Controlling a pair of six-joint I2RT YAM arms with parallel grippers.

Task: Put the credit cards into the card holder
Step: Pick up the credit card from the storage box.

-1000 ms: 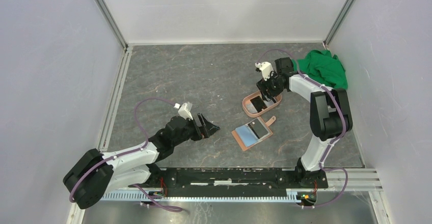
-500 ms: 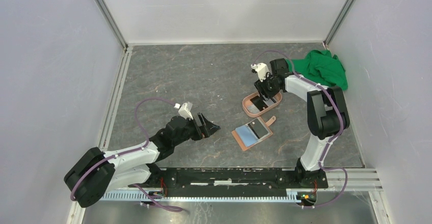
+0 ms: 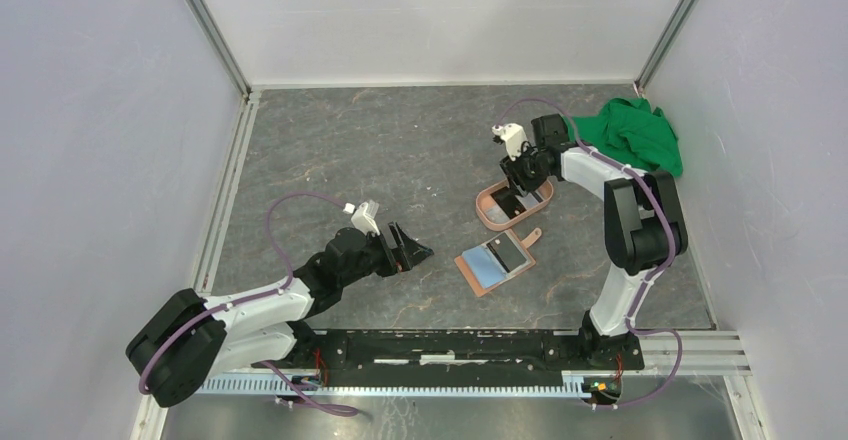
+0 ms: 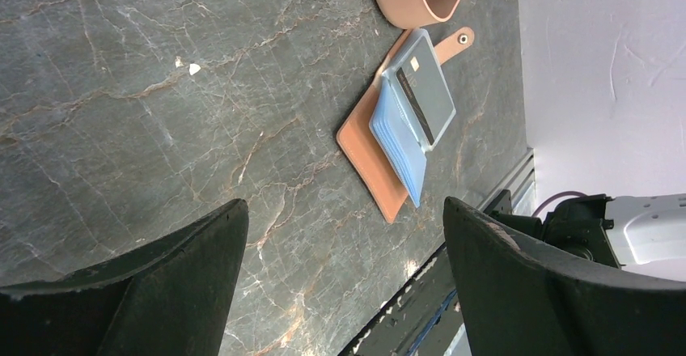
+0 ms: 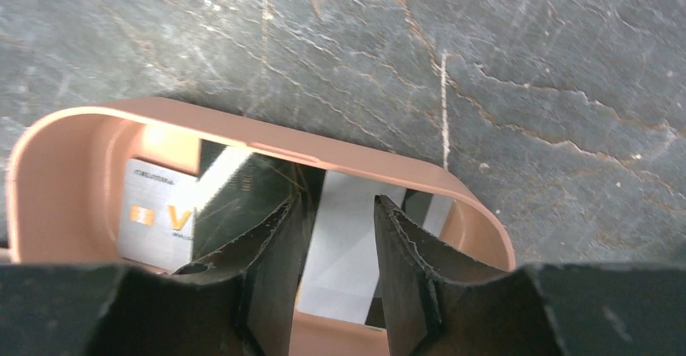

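The tan-brown card holder (image 3: 494, 264) lies open on the table, showing light blue pockets with a grey card in them; it also shows in the left wrist view (image 4: 368, 154). The other credit cards lie in a pink oval tray (image 3: 487, 208). In the right wrist view a grey-white card with orange print (image 5: 154, 214), a tilted black card (image 5: 235, 194) and a pale card (image 5: 344, 251) lie inside it. My right gripper (image 3: 521, 176) (image 5: 337, 201) reaches down into the tray, its fingers narrowly apart over the pale card. My left gripper (image 3: 415, 251) (image 4: 344, 206) is wide open and empty, left of the card holder.
A green cloth (image 3: 636, 134) lies bunched in the far right corner. The black mounting rail (image 3: 450, 345) runs along the near edge. White walls enclose the grey marbled table (image 3: 380, 150) on three sides.
My right gripper has shifted slightly left over the pink tray. The left arm and the card holder have not moved.
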